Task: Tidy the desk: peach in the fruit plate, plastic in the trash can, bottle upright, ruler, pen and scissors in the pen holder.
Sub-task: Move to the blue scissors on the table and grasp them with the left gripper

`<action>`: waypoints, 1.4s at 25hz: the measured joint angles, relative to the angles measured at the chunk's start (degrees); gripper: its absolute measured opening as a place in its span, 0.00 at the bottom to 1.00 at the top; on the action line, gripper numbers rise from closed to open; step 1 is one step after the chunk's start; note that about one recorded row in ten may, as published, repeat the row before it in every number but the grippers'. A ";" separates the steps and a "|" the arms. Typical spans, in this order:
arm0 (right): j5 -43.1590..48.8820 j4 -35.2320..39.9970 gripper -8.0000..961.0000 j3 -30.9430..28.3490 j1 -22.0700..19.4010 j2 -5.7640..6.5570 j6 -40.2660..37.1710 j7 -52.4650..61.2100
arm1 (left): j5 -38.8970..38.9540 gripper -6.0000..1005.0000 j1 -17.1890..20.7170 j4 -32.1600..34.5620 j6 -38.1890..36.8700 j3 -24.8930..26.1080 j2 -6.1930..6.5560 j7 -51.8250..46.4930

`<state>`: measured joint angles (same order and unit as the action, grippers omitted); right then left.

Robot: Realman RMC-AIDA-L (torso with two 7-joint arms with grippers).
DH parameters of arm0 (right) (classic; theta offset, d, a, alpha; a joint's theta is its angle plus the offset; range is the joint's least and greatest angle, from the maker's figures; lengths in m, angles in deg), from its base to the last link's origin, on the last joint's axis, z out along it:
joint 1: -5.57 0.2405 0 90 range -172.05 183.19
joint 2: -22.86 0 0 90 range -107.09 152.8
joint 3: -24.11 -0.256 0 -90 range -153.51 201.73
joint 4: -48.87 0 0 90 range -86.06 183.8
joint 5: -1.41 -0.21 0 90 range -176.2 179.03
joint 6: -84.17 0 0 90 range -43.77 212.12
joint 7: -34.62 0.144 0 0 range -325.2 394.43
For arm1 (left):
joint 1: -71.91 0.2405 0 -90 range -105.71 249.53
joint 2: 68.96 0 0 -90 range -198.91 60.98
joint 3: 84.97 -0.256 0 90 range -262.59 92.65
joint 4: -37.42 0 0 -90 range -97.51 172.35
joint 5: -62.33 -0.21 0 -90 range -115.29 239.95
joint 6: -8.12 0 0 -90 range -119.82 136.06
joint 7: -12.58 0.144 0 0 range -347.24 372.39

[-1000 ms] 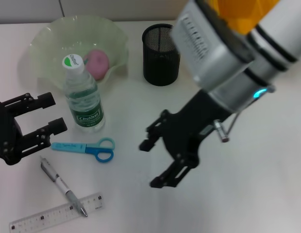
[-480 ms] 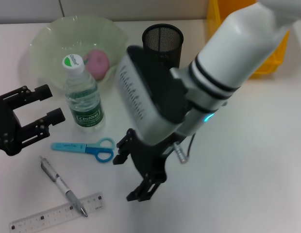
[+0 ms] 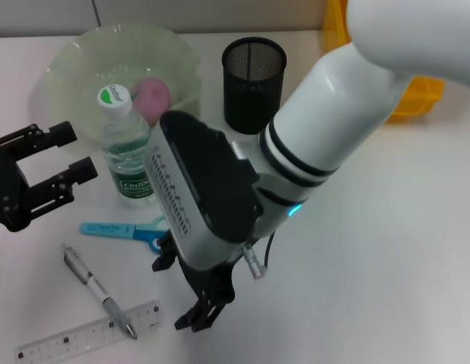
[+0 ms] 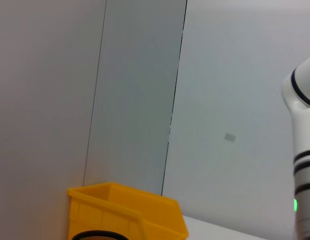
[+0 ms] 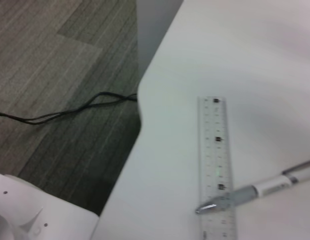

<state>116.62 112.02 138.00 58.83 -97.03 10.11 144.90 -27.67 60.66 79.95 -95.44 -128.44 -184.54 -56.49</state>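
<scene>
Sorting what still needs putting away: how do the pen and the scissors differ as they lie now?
The pen is grey and white; the scissors are blue. The pen lies diagonally with its tip resting on the clear ruler; the scissors lie nearly level, just below the upright bottle, touching no ruler. The right arm hides part of the scissors' handles; the pen shows whole. Both lie flat on the desk, outside the pen holder.

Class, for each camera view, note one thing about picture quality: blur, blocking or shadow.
Head view: the right arm fills the centre, hiding part of the scissors; the right claw casts a soft shadow on the desk. Right wrist view: the ruler and pen look soft, slightly blurred. Left wrist view: mostly bare wall, evenly lit, with the yellow bin, the pen holder's rim and part of the right arm in view.
</scene>
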 joint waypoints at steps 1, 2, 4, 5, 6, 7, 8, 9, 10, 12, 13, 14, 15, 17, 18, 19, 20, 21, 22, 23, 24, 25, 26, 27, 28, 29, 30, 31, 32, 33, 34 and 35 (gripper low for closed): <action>-0.18 0.03 0.82 0.48 0.04 0.00 0.17 0.04 | 0.00 0.61 -0.08 0.00 0.02 0.07 0.06 0.00; -0.38 0.12 0.82 1.37 0.05 0.00 0.46 0.02 | 0.00 0.61 -0.22 0.00 0.14 0.60 0.28 -0.01; -0.43 0.21 0.82 1.79 0.05 0.00 0.70 0.02 | 0.01 0.61 -0.25 0.01 0.18 0.83 0.31 -0.01; -0.47 0.50 0.82 2.83 0.14 0.00 1.53 0.02 | 0.01 0.61 -0.27 0.00 0.24 1.26 0.33 -0.01; -0.47 0.50 0.82 2.83 0.14 0.00 1.53 0.02 | 0.00 0.61 -0.27 0.00 0.31 1.88 0.33 -0.01; -0.49 0.64 0.82 3.60 0.20 0.00 2.40 0.02 | 0.01 0.61 -0.28 0.00 0.35 2.19 0.32 -0.02; -0.49 0.64 0.82 3.60 0.20 0.00 2.40 0.02 | 0.01 0.61 -0.30 0.00 0.36 2.32 0.32 -0.02; -0.50 0.67 0.82 3.74 0.20 0.00 2.67 0.02 | 0.01 0.61 -0.30 0.00 0.36 2.32 0.32 -0.02; -0.64 0.69 0.82 3.74 0.12 0.00 2.94 -0.01 | 0.01 0.61 -0.30 0.00 0.36 2.32 0.32 -0.02; -2.50 0.67 0.82 2.42 -0.62 0.02 2.84 -0.10 | 0.01 0.61 -0.33 0.00 0.53 2.40 0.29 -0.02; -2.50 0.67 0.82 2.42 -0.62 0.02 2.84 -0.10 | 0.01 0.61 -0.33 0.00 0.53 2.40 0.29 -0.02; -3.97 0.88 0.82 0.29 -2.23 0.08 1.95 -0.27 | 0.01 0.61 -0.34 -0.02 0.64 2.39 0.26 -0.02; -4.22 1.23 0.82 -1.03 -3.55 0.15 1.52 -0.34 | 0.02 0.61 -0.35 -0.06 0.67 2.46 0.22 -0.02; -4.38 2.40 0.82 -3.92 -6.71 0.17 0.89 -0.89 | 0.10 0.61 -0.36 -0.07 0.67 2.71 0.17 -0.04; -4.38 2.40 0.82 -3.92 -6.71 0.17 0.89 -0.89 | 0.10 0.61 -0.36 -0.07 0.67 2.71 0.17 -0.04; -5.39 3.68 0.82 -7.38 -10.62 0.16 0.23 -2.78 | 0.16 0.61 -0.35 -0.08 0.68 2.98 0.11 -0.06; -5.39 3.68 0.82 -7.38 -10.62 0.16 0.23 -2.78 | 0.25 0.61 -0.36 -0.08 0.71 3.29 -0.03 -0.07; -6.23 4.03 0.82 -9.10 -12.66 0.16 -0.15 -4.00 | 0.34 0.61 -0.35 -0.08 0.75 3.50 -0.16 -0.07; -8.50 4.29 0.82 -12.40 -15.84 0.15 -0.92 -6.36 | 0.43 0.61 -0.35 -0.08 0.85 4.02 -0.38 -0.08; -8.50 4.29 0.82 -12.40 -15.84 0.15 -0.92 -6.36 | 0.43 0.61 -0.35 -0.08 0.85 4.02 -0.38 -0.08; -9.77 4.35 0.82 -14.07 -17.37 0.14 -1.29 -7.56 | 0.47 0.61 -0.35 -0.08 0.90 4.28 -0.52 -0.09; -10.74 4.34 0.82 -15.54 -18.56 0.14 -1.72 -8.56 | 0.50 0.61 -0.35 -0.08 0.92 4.46 -0.58 -0.11; -11.62 4.31 0.82 -16.85 -19.41 0.14 -1.97 -9.43 | 0.50 0.61 -0.38 -0.08 0.92 4.59 -0.62 -0.12; -12.86 3.98 0.82 -18.81 -20.84 0.17 -2.61 -11.02 | 0.51 0.61 -0.46 -0.14 0.95 4.67 -0.67 -0.21; -12.86 3.98 0.82 -18.81 -20.84 0.17 -2.61 -11.02 | 0.51 0.61 -0.46 -0.14 0.95 4.67 -0.67 -0.21; -13.31 3.81 0.82 -19.48 -21.38 0.18 -2.96 -11.77 | 0.53 0.61 -0.81 -0.58 1.08 4.79 -0.79 -0.47; -13.50 3.74 0.82 -19.85 -21.67 0.19 -3.06 -12.13 | 0.53 0.61 -0.81 -0.58 1.08 4.79 -0.79 -0.47; -13.68 3.70 0.82 -20.17 -21.92 0.19 -3.27 -12.48 | 0.54 0.61 -1.30 -1.46 1.17 5.19 -0.85 -0.62; -13.95 3.67 0.82 -20.81 -22.21 0.22 -3.58 -12.86 | 0.54 0.61 -1.41 -1.70 1.18 5.30 -0.86 -0.64; -13.95 3.67 0.82 -20.81 -22.21 0.22 -3.58 -12.86 | 0.54 0.61 -1.65 -2.16 1.18 5.57 -0.87 -0.66; -14.44 3.67 0.82 -21.81 -22.54 0.25 -4.07 -13.27 | 0.54 0.61 -1.78 -2.34 1.18 5.69 -0.87 -0.68; -14.44 3.67 0.82 -21.81 -22.54 0.25 -4.07 -13.27 | 0.54 0.61 -1.90 -2.45 1.18 5.77 -0.88 -0.71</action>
<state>102.19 115.68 116.19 36.30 -96.78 6.04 131.63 -27.14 58.76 77.50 -94.26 -122.67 -185.41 -57.20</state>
